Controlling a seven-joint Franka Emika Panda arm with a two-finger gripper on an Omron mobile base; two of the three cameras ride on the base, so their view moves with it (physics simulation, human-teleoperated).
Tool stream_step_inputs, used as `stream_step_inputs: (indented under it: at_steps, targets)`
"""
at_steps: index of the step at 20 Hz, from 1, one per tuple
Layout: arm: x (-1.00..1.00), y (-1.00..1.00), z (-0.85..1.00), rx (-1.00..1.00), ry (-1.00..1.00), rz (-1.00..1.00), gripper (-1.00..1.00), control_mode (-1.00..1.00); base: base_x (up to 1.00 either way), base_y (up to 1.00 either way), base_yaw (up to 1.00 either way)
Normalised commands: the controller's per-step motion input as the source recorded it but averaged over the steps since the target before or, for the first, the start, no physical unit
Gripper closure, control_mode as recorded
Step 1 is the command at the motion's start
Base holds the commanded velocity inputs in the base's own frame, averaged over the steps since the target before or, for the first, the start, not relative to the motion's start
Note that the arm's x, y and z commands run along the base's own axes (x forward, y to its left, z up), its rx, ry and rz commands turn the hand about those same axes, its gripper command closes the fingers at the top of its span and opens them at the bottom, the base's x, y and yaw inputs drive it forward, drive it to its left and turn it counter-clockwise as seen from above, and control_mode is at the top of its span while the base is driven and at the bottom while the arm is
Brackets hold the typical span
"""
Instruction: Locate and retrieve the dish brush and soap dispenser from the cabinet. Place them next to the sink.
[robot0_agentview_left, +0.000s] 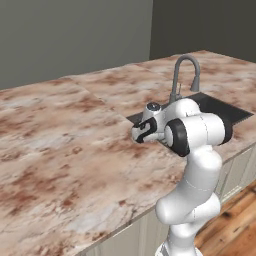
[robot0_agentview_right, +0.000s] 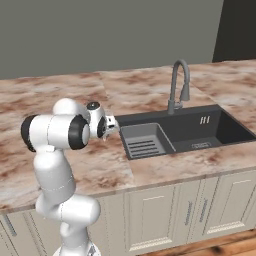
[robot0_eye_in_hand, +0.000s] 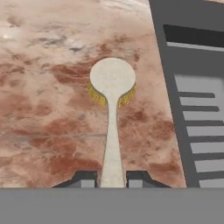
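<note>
The gripper (robot0_eye_in_hand: 112, 178) has its two dark finger tips (robot0_eye_in_hand: 86, 178) closed on the thin cream handle of the dish brush (robot0_eye_in_hand: 112, 94), which runs up between them. The brush's round pale head, fringed with yellow bristles on both sides below it, sits over the reddish-brown marbled countertop (robot0_eye_in_hand: 48, 109). Just to the right lies the dark rim of the sink (robot0_eye_in_hand: 168, 87), with the slotted grey rack (robot0_eye_in_hand: 203, 131) inside it.

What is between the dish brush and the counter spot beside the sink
Nothing visible. The gripper is shut on the dish brush, over bare marble counter just beside the sink rim.
</note>
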Motion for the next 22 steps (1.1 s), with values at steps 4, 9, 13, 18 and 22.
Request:
stream_step_inputs:
  at_steps: [4, 9, 13, 18, 22]
  targets:
    - [0.21, 0.06, -0.41, -0.14, 0.0, 0.02, 1.0, -1.0, 0.0, 0.0, 0.0]
    - [0.17, 0.09, -0.41, 0.0, -0.01, 0.05, 1.0, -1.0, 0.0, 0.0, 0.0]
    - [0.1, 0.02, -0.14, 0.02, 0.0, 0.04, -1.0, -1.0, 0.0, 0.0, 0.0]
    - [0.02, 0.0, 0.0, 0.0, 0.0, 0.0, -1.0, -1.0, 0.0, 0.0, 0.0]
    - [0.0, 0.01, 0.28, -0.04, 0.09, 0.0, -1.0, -1.0, 0.0, 0.0, 0.0]
